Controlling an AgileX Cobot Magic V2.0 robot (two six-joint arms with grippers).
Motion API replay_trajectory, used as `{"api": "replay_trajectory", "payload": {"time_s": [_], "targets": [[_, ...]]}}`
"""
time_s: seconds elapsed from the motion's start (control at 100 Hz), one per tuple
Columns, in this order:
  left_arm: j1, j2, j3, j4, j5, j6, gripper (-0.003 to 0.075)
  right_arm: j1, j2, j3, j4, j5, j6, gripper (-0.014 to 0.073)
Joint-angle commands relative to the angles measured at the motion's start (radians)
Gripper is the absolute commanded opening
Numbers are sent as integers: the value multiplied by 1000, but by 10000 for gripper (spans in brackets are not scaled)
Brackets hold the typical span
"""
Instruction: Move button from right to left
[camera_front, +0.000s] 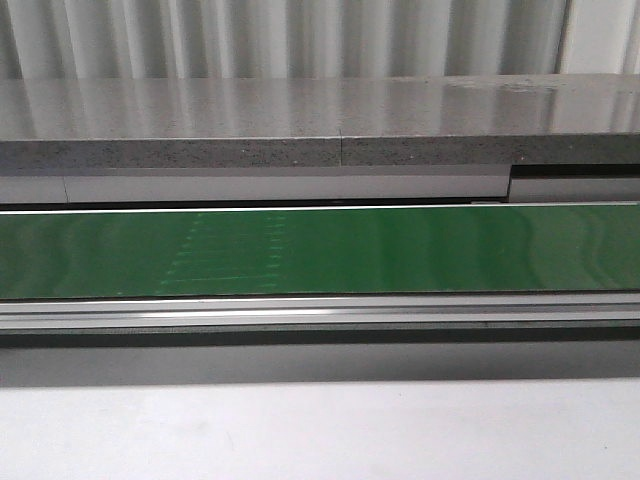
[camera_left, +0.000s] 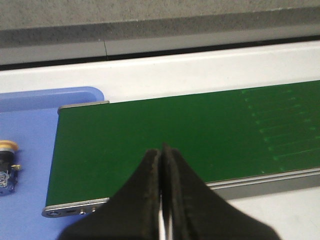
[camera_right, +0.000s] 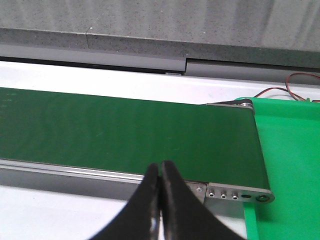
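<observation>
The front camera is looking forward, low and fairly close, across the green conveyor belt (camera_front: 320, 250), which is running side to side, with the grey stone ledge (camera_front: 320, 120) lying behind it. The left wrist camera is hanging close above the belt's left end, where the blue tray (camera_left: 30, 135) is meeting it, and is facing the same ledge. The right wrist camera is sitting close above the belt's right end beside the green tray (camera_right: 290, 165). All three views are sharing the belt and the ledge.
</observation>
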Motion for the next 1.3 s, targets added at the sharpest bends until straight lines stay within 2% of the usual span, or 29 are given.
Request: {"api": "replay_trajectory", "payload": {"time_s": [0.0,0.08,0.22,0.46,0.56,0.73,0.82,0.93,1.071,1.131,1.171,1.291], "targets": [[-8,-62,-8,-19,-78,-8,-20,1,8,-24,2,-80,-6,-68],[-8,-111,-4,31,-52,-8,-20,1,8,-24,2,-80,-6,-68],[-8,-172,-1,36,15,-8,-20,1,8,-24,2,-80,-6,-68],[-8,-276,40,64,-13,-8,-20,1,8,-24,2,-80,-6,-68],[-8,-308,106,64,-99,-8,-20,1,8,-24,2,-80,-6,-68],[-2,-382,280,98,-380,-65,-20,1,8,-24,2,-80,-6,-68],[-2,-421,377,138,-479,-122,-20,1,8,-24,2,-80,-6,-68],[-2,-484,477,180,-527,-196,-20,1,8,-24,2,-80,-6,-68],[-2,-597,603,173,-550,-197,-20,1,8,-24,2,-80,-6,-68],[-2,-587,661,170,-639,-197,-20,1,8,-24,2,-78,-6,-68],[-2,-591,650,170,-562,-193,-20,1,8,-24,2,-76,-6,-68],[-2,-591,654,174,-576,-179,-20,1,8,-24,2,-73,-6,-68]]}}
